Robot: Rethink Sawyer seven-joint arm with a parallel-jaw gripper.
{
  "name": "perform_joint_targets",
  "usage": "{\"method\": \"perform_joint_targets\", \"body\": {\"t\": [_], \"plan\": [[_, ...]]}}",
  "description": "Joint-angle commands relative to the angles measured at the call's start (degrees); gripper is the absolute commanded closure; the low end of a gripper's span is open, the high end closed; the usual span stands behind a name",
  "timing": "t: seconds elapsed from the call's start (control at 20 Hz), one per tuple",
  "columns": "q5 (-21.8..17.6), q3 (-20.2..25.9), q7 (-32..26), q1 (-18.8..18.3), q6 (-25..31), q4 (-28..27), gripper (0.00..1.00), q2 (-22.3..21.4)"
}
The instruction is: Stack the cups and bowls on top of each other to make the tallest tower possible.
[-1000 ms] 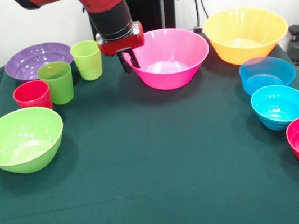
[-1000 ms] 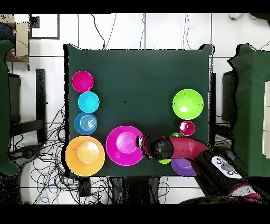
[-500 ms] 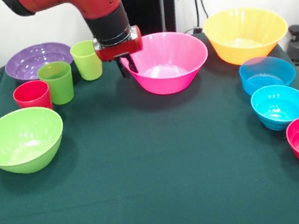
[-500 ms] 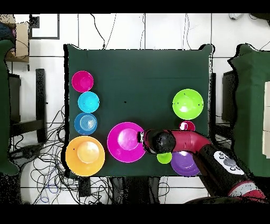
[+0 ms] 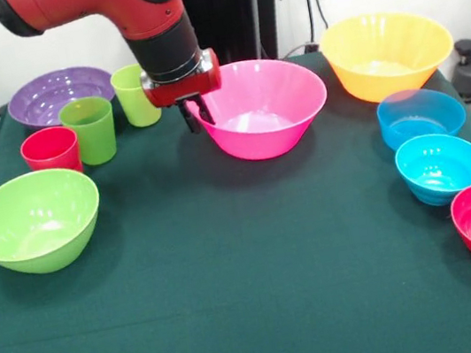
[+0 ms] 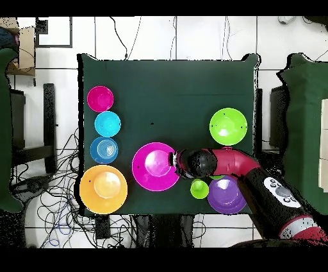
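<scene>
Nothing is stacked yet: the hand pinches the rim of the pink bowl near the desk's far edge, while every other bowl and cup sits separately, so the whole tower remains unbuilt.

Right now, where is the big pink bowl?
In the front view the pink bowl sits at the back middle of the table, between the light green cup and the orange bowl, with the pincer at its left rim.

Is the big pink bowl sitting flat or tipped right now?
Flat: the pink bowl sits level on the table, with the gripper clamped on its rim.
</scene>
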Motion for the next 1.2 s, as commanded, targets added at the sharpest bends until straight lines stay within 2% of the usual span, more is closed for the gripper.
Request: {"method": "perform_joint_targets", "body": {"t": [0.05,1.2], "plan": [[-5.07,5.34,-14.76,-0.51,4.05,-9.91,1.00,3.13],[-6.05,8.60,-17.22,-0.64,9.02,-14.81,1.00,5.56]]}}
